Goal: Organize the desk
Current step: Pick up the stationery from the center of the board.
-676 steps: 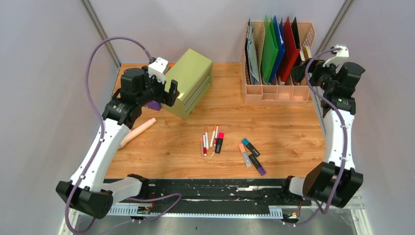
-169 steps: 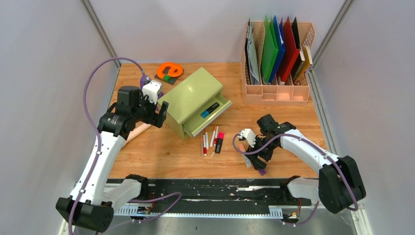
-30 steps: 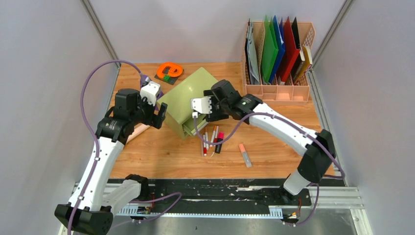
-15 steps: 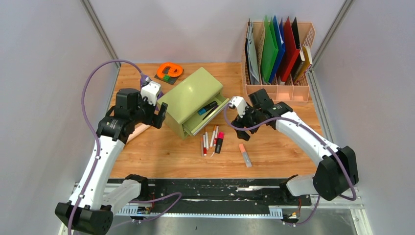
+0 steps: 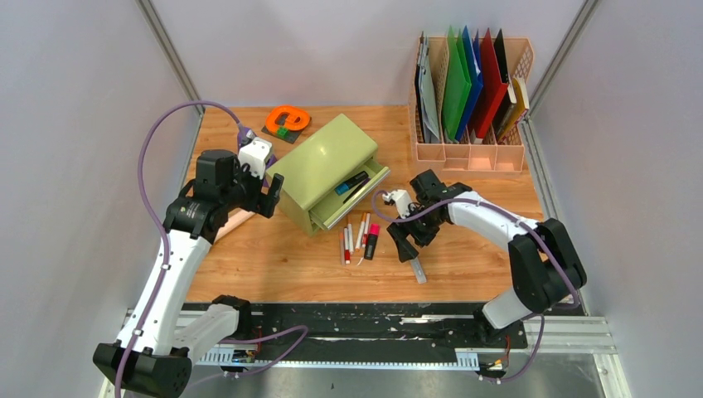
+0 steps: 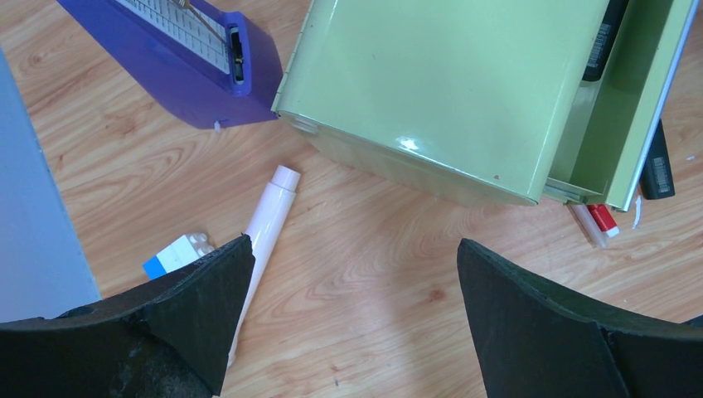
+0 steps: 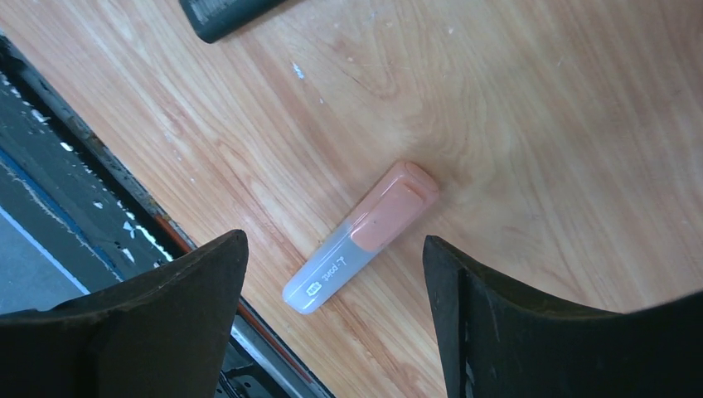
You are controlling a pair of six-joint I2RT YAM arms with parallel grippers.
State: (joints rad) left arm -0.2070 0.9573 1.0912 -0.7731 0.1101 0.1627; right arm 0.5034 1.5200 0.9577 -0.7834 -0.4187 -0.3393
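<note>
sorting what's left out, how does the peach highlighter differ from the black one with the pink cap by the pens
Colour: the peach highlighter has a peach cap on a pale translucent body; the black highlighter has a dark body and pink cap. Place: the peach highlighter lies alone under the right gripper, fingers open; the black highlighter lies beside the pens. Both lie flat on the desk.

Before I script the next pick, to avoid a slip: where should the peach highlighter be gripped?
Grip the highlighter mid-length, across its narrow width, coming straight down: it lies flat on the desk with both long sides clear. The open right pincer hangs above it, slightly askew.
</note>
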